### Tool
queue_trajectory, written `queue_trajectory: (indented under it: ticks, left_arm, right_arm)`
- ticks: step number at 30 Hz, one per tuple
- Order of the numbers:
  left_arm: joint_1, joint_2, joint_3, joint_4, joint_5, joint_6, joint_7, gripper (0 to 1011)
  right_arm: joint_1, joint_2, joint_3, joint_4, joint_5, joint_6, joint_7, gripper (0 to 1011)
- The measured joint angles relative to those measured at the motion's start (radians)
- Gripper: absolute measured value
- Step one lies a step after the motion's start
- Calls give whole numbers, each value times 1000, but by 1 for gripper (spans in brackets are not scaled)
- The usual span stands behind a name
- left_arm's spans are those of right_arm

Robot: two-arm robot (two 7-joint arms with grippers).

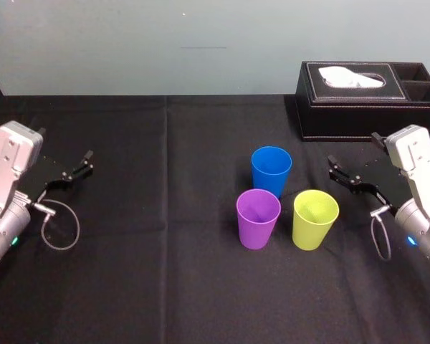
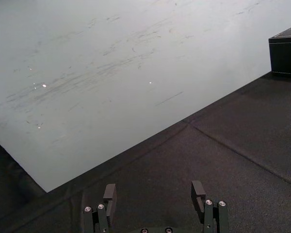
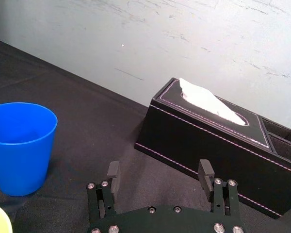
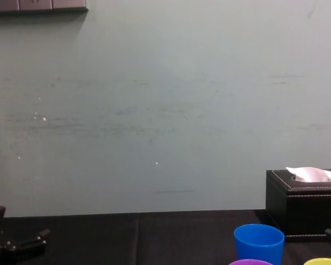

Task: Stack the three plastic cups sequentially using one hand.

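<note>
Three plastic cups stand upright, mouths up, on a table (image 1: pixel 165 272) covered in black cloth, a little right of centre. The blue cup (image 1: pixel 271 170) is farthest from the robot. The purple cup (image 1: pixel 258 218) and the yellow-green cup (image 1: pixel 315 218) stand side by side nearer the robot, purple on the left. They are close together and each stands on its own.

The right gripper (image 1: pixel 335 168) sits low at the table's right side, just beside the blue and yellow-green cups. Its arm is bent, and its slim black fingers (image 3: pixel 113 171) point inward toward the cups, spread apart and holding nothing. A black tissue box (image 1: pixel 365 100) stands behind it.

The left gripper (image 1: pixel 84 163) is at the table's far left, well apart from the cups. Its fingers (image 2: pixel 109 191) are likewise spread and empty, angled toward the table's middle.
</note>
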Motion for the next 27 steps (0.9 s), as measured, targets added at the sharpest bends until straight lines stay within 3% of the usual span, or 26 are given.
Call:
queue_trajectory:
  ticks: [27]
  left_arm:
    - [0,0,0,0,0,0,0,1011]
  right_arm:
    - [0,0,0,0,0,0,0,1003]
